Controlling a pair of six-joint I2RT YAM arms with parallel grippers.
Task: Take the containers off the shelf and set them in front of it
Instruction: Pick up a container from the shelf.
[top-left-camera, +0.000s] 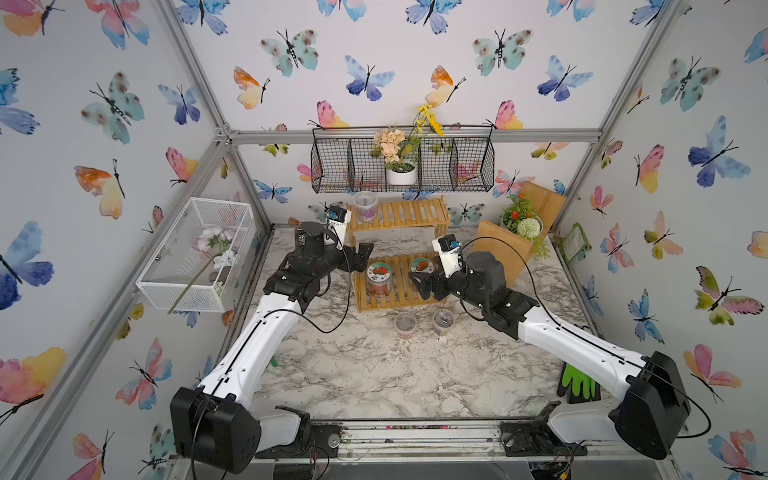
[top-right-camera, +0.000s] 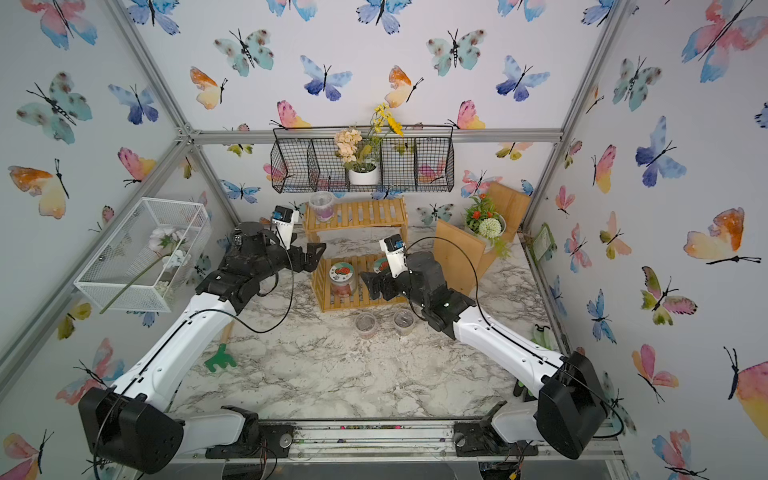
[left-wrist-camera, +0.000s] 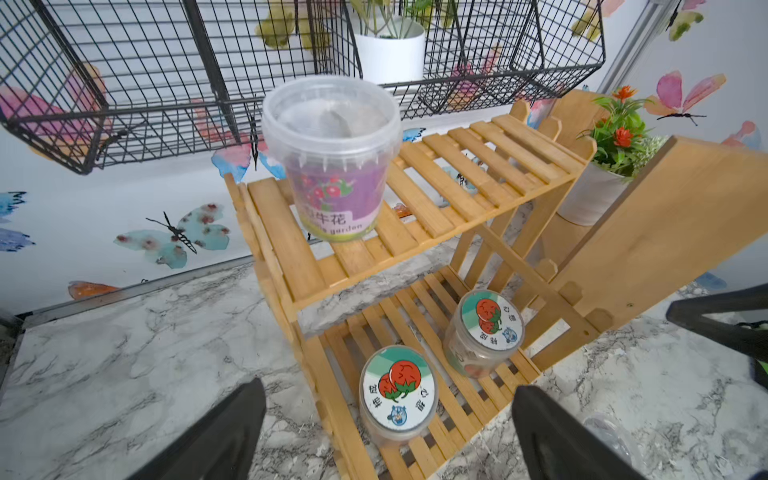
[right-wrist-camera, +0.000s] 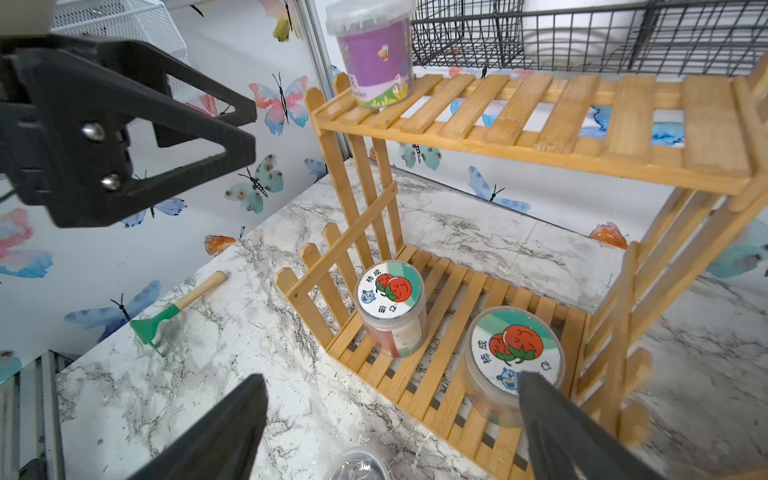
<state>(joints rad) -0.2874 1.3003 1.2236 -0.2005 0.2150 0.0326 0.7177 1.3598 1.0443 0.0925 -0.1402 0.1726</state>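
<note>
My right pincer (top-left-camera: 420, 284) hangs open and empty at the front of the shelf's (top-left-camera: 399, 216) lower tier, just beside the right jar (right-wrist-camera: 515, 353). My left pincer (top-left-camera: 359, 257), also spread wide with nothing in it, sits off the shelf's left end, between the two tiers in height. The left jar (top-left-camera: 378, 277) stands on the lower tier, and the purple cup (top-left-camera: 365, 205) on the upper tier's left end. Two cups (top-left-camera: 405, 324) already stand on the desk (top-left-camera: 374, 374) in front of the shelf.

My worry is that the right jar sits close to the shelf's right side rail, so a finger could catch the rail or tip the jar. A low carry-out might also knock the two cups just below my right arm.

The right wrist view shows most of the right jar's lid, which my pincer half hides in both top views. It also shows a green rake (right-wrist-camera: 166, 320) on the desk left of the shelf, which the left wrist view misses.
</note>
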